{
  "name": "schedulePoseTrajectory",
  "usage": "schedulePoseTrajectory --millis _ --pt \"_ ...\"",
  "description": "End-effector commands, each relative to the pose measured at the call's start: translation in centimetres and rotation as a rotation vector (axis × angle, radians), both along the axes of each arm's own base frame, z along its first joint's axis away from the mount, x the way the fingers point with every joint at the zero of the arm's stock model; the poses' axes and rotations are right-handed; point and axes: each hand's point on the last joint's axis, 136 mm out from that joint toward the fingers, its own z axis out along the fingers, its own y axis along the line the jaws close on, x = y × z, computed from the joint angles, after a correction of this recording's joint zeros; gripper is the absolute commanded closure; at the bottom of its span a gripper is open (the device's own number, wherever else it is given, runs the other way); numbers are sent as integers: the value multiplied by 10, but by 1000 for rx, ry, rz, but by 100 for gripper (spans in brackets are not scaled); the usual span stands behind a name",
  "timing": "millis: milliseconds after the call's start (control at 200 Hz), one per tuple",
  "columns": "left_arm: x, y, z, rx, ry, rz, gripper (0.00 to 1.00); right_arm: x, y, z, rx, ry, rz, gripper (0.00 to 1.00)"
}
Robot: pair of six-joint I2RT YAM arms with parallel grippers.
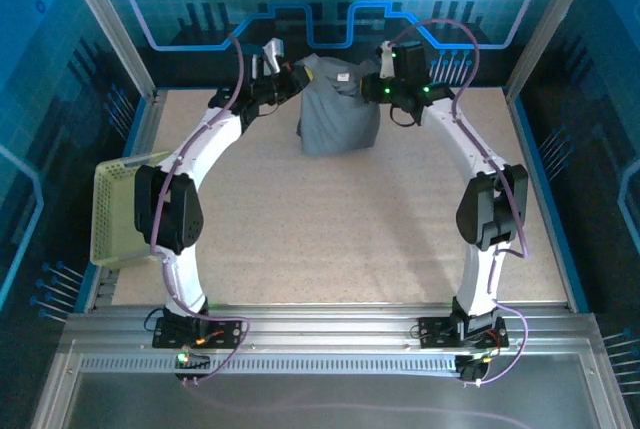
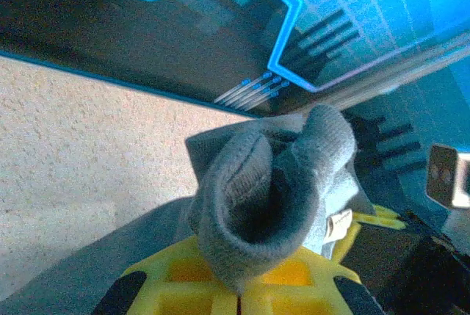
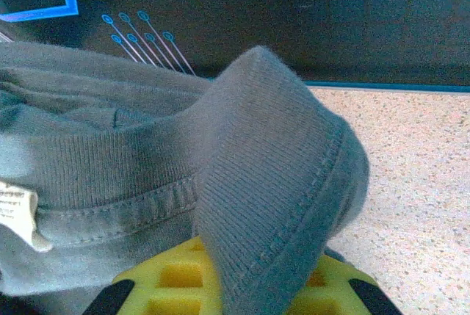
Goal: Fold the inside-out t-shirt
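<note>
The inside-out t-shirt (image 1: 338, 114), dark slate-grey, hangs bunched over the far middle of the table, with its lower part resting on the surface. My left gripper (image 1: 296, 77) is shut on its upper left edge and my right gripper (image 1: 374, 85) is shut on its upper right edge. In the left wrist view a rolled fold of the t-shirt (image 2: 268, 183) rises from my yellow left gripper (image 2: 239, 302). A ribbed, stitched hem of the t-shirt (image 3: 272, 183) drapes over my yellow right gripper (image 3: 242, 297) in the right wrist view. A small white label (image 3: 16, 214) shows on the cloth.
A pale yellow-green mesh basket (image 1: 120, 207) stands at the table's left edge beside the left arm. The speckled beige table (image 1: 330, 239) lies open between the arms. A dark wall with blue lines (image 1: 320, 19) rises just behind the shirt.
</note>
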Motion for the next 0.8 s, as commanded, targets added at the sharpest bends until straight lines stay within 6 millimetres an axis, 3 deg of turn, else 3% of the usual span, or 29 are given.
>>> schedulePoseTrajectory --millis 0,265,430,525,670,795 --pt "-31 -14 -5 -29 -68 -131 100 -18 4 -13 -31 -32 25 100" --pt "-124 -17 -47 -81 -53 -218 100 -98 -6 -44 -68 -20 19 100" --pt "-179 -30 -79 -65 22 -257 100 -152 -27 -72 -81 46 -18 100" --pt "-207 -40 -97 -66 64 -279 100 -180 -29 -89 -50 92 -1 100" --pt "-241 -58 -116 -46 108 -320 100 -221 -38 -117 -60 173 -22 100" --pt "-256 -70 -125 -56 136 -339 100 -240 -37 -117 -48 177 2 100"
